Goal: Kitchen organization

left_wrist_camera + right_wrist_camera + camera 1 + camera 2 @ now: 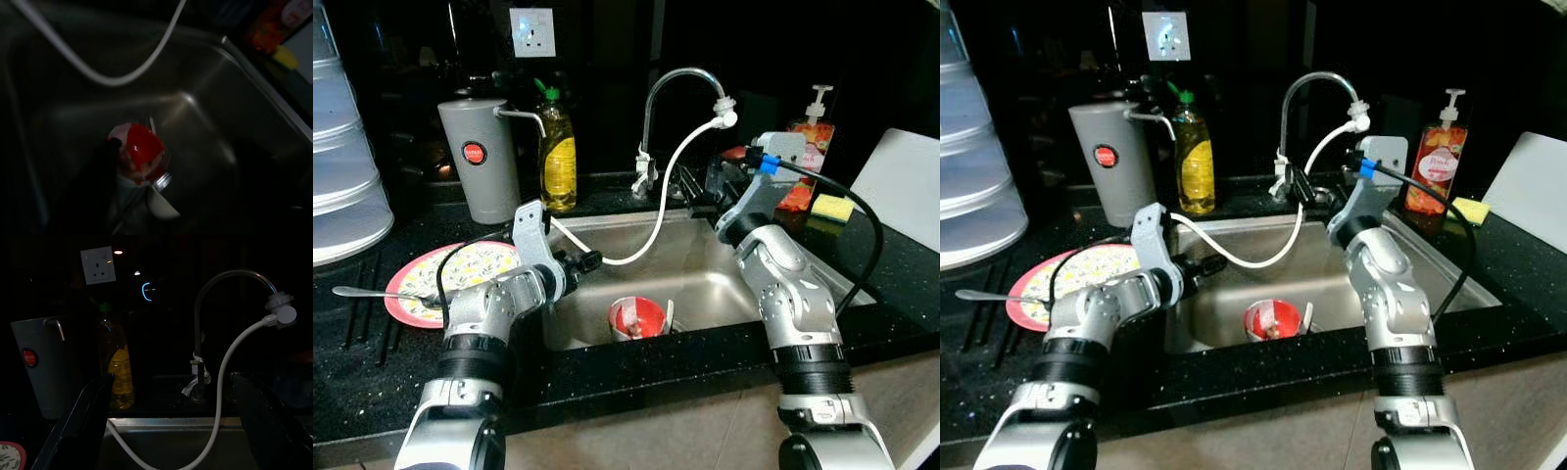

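A red and white cup (636, 315) lies in the steel sink (724, 284) with a white utensil beside it, and the left wrist view looks down on this cup (142, 152). My left gripper (587, 260) hovers over the sink's left edge, pointing in towards the basin above the cup. My right arm (773, 255) reaches along the sink's right side to the back. My right gripper (171, 378) is open with nothing between its fingers and faces the faucet (200, 357) and the white hose (225, 372).
A pink-rimmed plate (460, 269) with a spoon (372, 292) lies left of the sink. A grey jug (480, 157) and a yellow bottle (557, 157) stand behind it. A soap pump bottle (815, 132) and a yellow sponge (831, 207) sit at the back right.
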Robot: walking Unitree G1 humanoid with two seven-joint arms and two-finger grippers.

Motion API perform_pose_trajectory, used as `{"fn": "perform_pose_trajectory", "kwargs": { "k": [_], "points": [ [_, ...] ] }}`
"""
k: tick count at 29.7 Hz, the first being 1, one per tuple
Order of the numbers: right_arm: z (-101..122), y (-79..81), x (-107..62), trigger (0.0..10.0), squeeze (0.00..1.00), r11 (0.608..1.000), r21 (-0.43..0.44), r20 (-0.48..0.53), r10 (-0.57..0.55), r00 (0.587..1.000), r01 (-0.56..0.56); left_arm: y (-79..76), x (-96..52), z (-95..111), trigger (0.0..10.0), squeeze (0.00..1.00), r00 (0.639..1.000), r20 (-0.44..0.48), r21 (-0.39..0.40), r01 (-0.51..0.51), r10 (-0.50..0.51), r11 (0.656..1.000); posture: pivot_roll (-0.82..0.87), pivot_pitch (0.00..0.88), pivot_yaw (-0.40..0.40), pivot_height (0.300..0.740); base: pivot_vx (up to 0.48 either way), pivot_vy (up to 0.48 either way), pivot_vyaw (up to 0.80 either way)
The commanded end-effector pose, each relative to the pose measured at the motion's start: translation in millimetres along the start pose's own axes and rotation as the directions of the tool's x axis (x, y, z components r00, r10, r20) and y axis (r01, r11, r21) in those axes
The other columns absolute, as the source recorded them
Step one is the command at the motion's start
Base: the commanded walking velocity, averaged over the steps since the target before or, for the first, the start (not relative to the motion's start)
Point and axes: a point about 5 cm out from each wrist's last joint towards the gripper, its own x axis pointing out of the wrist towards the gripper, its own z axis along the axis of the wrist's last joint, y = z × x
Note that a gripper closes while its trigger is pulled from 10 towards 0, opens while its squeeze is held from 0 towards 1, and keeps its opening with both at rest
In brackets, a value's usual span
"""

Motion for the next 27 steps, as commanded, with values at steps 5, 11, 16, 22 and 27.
{"fn": "perform_pose_trajectory", "kwargs": {
  "k": [5,11,16,22,27],
  "points": [
    [2,0.7,-2.4,10.0,0.00,1.000,-0.004,0.008,0.003,1.000,-0.003,11.9,-34.7,44,10.0,0.00,0.981,0.137,0.508,-0.186,0.135,0.841,-0.04,0.001,-0.002,0.740,0.000,0.000,0.00],
    [1,0.9,-2.5,10.0,0.00,1.000,-0.002,0.007,0.001,1.000,-0.001,29.5,-52.3,47,10.0,0.00,0.954,0.147,0.697,-0.286,0.260,0.657,-0.03,0.008,0.001,0.740,0.000,0.000,0.00],
    [0,2.8,-2.3,10.0,0.00,1.000,0.006,0.005,0.005,1.000,-0.006,50.1,-74.4,42,10.0,0.00,0.914,0.130,0.817,-0.319,0.385,0.480,-0.02,0.009,0.005,0.740,0.000,0.000,0.00],
    [-4,3.2,-2.9,10.0,0.00,1.000,0.016,-0.003,0.008,1.000,-0.008,53.6,-94.2,19,10.0,0.00,0.899,0.051,0.914,-0.218,0.435,0.342,0.00,0.014,0.006,0.740,0.000,0.000,0.00],
    [-6,4.8,-2.6,10.0,0.00,1.000,0.020,-0.007,0.014,1.000,-0.014,58.6,-97.1,13,10.0,0.00,0.887,0.035,0.926,-0.203,0.460,0.320,0.00,0.013,0.002,0.740,0.000,0.000,0.00]
  ]
}}
